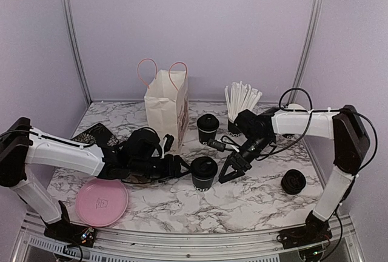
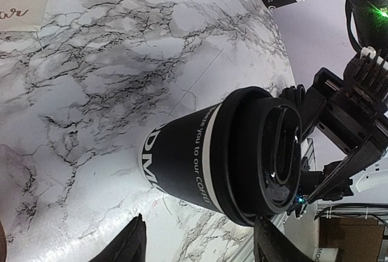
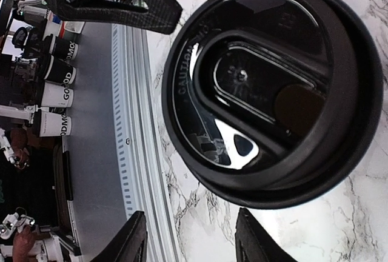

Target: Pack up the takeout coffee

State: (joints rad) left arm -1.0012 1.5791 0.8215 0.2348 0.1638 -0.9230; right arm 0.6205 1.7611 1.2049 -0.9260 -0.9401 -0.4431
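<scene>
You left the lidded coffee cup point(image 1: 204, 172) upright on the worktop point(image 1: 254, 204), left claw point(image 1: 182, 168) and right claw point(image 1: 229, 173) both spread apart beside it, seemingly ready to grip.

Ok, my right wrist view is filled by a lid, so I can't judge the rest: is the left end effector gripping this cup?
Observer: No, the left end effector is open, the cup just beyond its fingertips.
Operator: Where's the bag?
Observer: The paper bag stands upright behind and left of the cup.
Operator: Any lookalikes?
Observer: A second lidded cup stands behind it, beside the straws.
</scene>
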